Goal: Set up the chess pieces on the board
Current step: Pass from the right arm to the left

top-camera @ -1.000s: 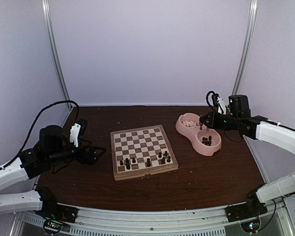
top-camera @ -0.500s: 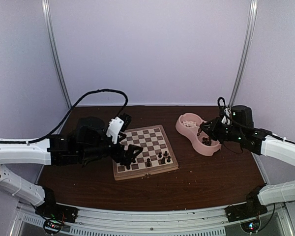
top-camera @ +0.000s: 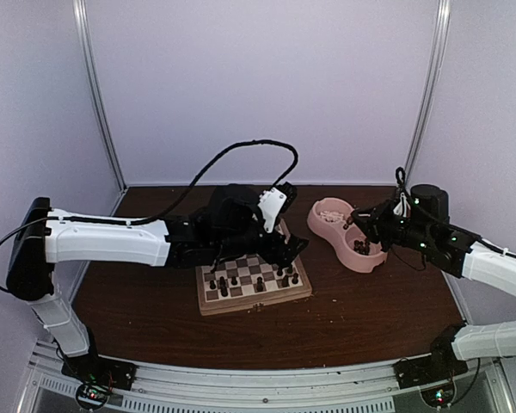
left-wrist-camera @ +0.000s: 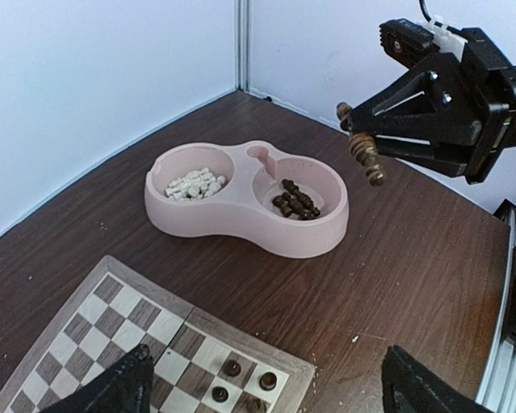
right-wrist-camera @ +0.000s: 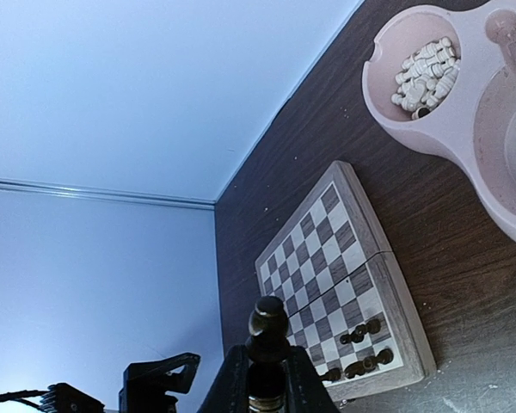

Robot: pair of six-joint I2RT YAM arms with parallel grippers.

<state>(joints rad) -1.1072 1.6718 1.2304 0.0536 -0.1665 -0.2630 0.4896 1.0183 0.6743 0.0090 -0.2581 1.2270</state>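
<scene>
No readable text, labels, brands or numbers in any view. Board (right-wrist-camera: 322,258) shows a checkered surface and pink double bowl (left-wrist-camera: 241,219) a plain, unmarked one at this resolution.

The left arm (top-camera: 103,241) and right arm (top-camera: 499,267) share one build: long white shells joined by black joints. The left one carries a thick black cable (top-camera: 241,151) looping above it and a white block (top-camera: 273,205) at its wrist. The right gripper (left-wrist-camera: 357,136) is black and angular, with round screws (left-wrist-camera: 431,76) and a white plug (left-wrist-camera: 443,30) on top. The black bases (top-camera: 426,370) show small coloured lights (top-camera: 436,397)
</scene>
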